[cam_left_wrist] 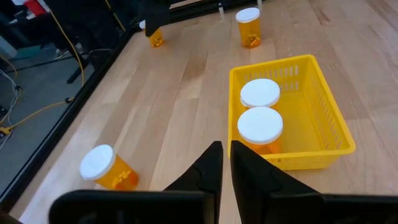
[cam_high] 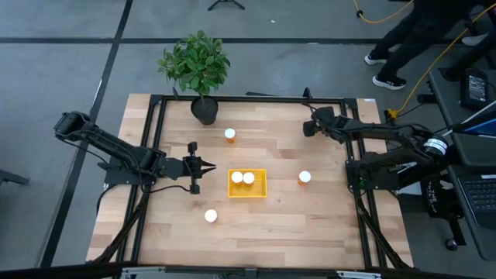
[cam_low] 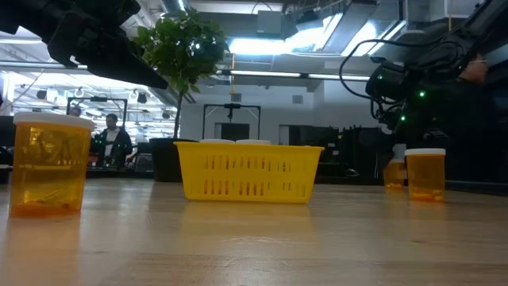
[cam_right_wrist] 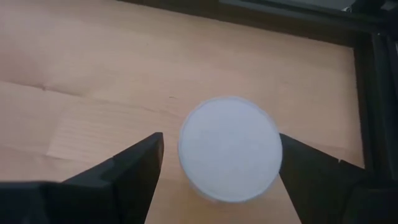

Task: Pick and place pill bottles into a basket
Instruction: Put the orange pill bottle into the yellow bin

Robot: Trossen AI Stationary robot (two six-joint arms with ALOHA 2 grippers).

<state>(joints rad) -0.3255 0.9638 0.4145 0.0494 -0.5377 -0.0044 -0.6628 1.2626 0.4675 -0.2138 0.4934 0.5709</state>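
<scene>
Pill bottles stood scattered over the desk: two white caps already sat in the yellow basket at the centre of the high view, one bottle to its right, one lower left, one above. A further bottle filled the right wrist view — its round white cap lay between the right hand's spread fingers, apparently untouched. That hand hung at the upper right of the high view.

To do this well, the hand should probably descend straight, keep the cap centred, and clamp on the orange body below the cap — gently, as the bottle looks light and tippable.

The left hand, fingers nearly together and holding nothing, waited just left of the basket.
</scene>
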